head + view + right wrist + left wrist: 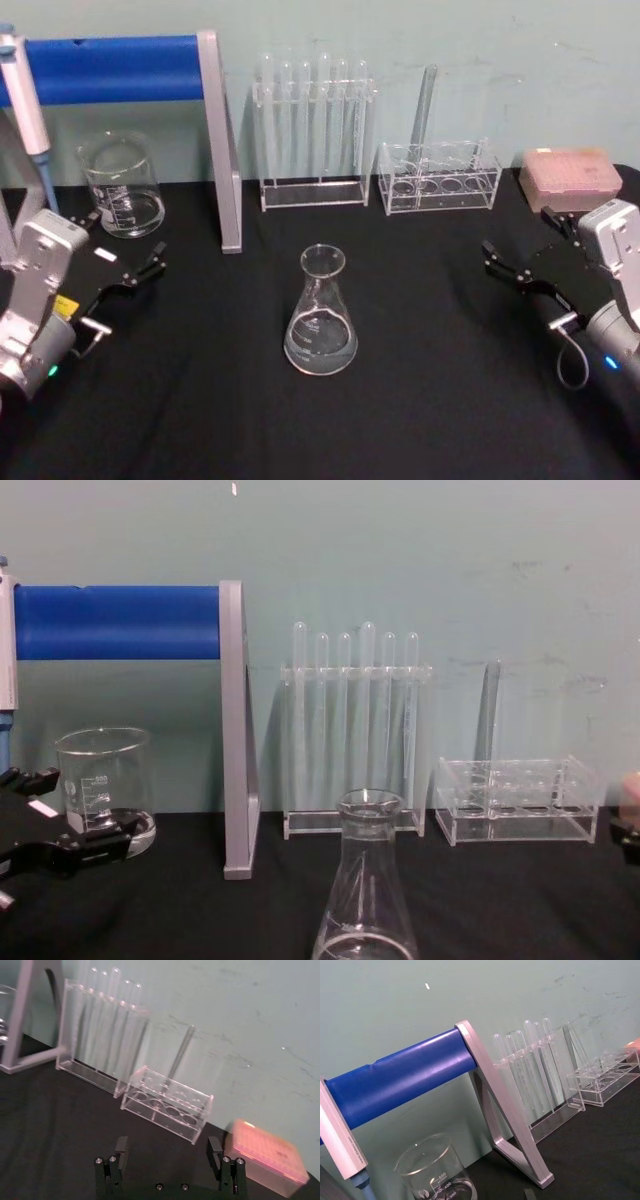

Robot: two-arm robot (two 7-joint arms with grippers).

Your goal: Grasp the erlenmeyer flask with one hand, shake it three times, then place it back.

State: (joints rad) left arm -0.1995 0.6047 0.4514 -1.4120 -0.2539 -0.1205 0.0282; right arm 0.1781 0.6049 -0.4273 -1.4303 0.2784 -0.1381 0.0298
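Observation:
The erlenmeyer flask (320, 318) is clear glass and stands upright on the black table, in the middle near the front. In the chest view the erlenmeyer flask (365, 900) rises large at the bottom centre. My left gripper (148, 264) hovers at the table's left, well apart from the flask, open and holding nothing; the chest view has this left gripper (68, 815) in front of the beaker. My right gripper (503, 262) hovers at the table's right, also far from the flask. It is open, and its fingertips (120, 1146) stand wide apart with nothing between them.
A glass beaker (122, 185) stands back left under a blue-barred stand (222, 140). A tall test tube rack (315, 125) and a low clear rack (438, 178) line the back wall. A pink tip box (570, 178) sits back right, and a pipette (28, 110) hangs far left.

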